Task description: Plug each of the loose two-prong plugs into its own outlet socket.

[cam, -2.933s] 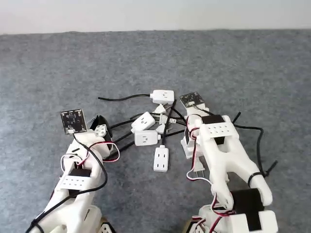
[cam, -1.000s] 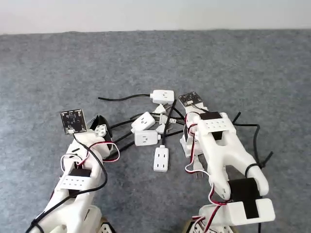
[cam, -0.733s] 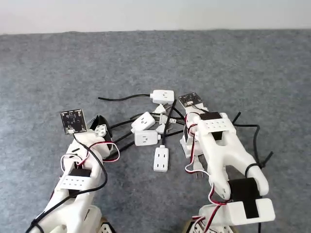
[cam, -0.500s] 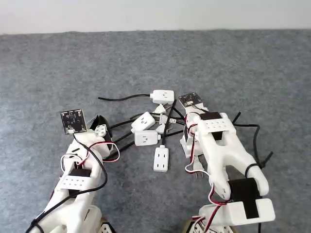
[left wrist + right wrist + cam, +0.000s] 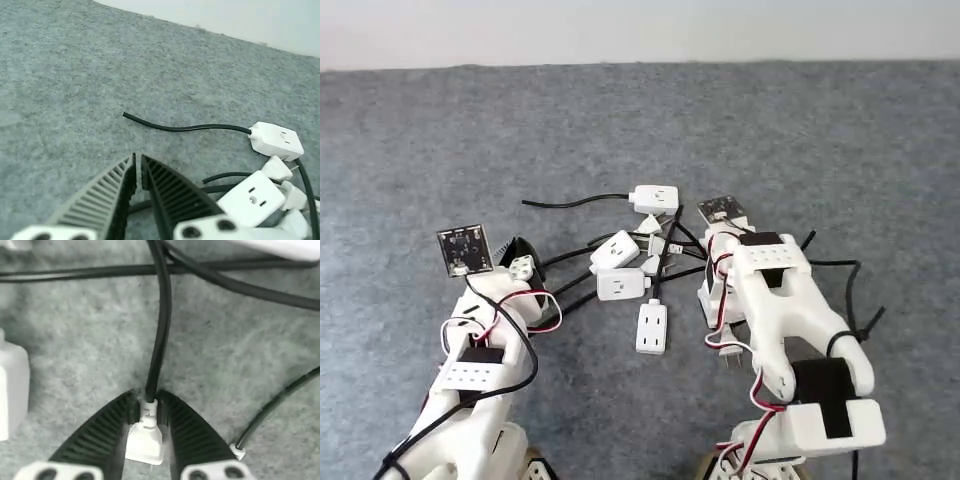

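- The right pincer [image 5: 146,397] is closed on a small white plug [image 5: 145,440]. Its 2 fingers press the plug from both sides, near the end where the black cord [image 5: 160,330] comes out.
- The cord leaves the plug past the fingertips and runs away over the grey carpet [image 5: 75,340]. So I judge that the prongs point back toward the wrist and not toward any socket. In the high view 2 thin prongs seem to show under this arm, but they are too small to be sure.
- The nearest socket [image 5: 652,328] lies flat on the carpet between the 2 arms, just beside the right arm on its left side. Its long axis runs away from the robot, with its own cord at the far end.
- 3 other sockets [image 5: 623,285] lie a little farther off in the tangle of cords, and some loose plugs [image 5: 648,226] lie among them.
- The left pincer [image 5: 138,159] has its fingers almost together with nothing between them. It is at the left side of the tangle, apart from the nearest socket.
- The right arm is the nearer one and it has the plug. I think the coming move needs the plug turned first, so that the prongs face the socket.
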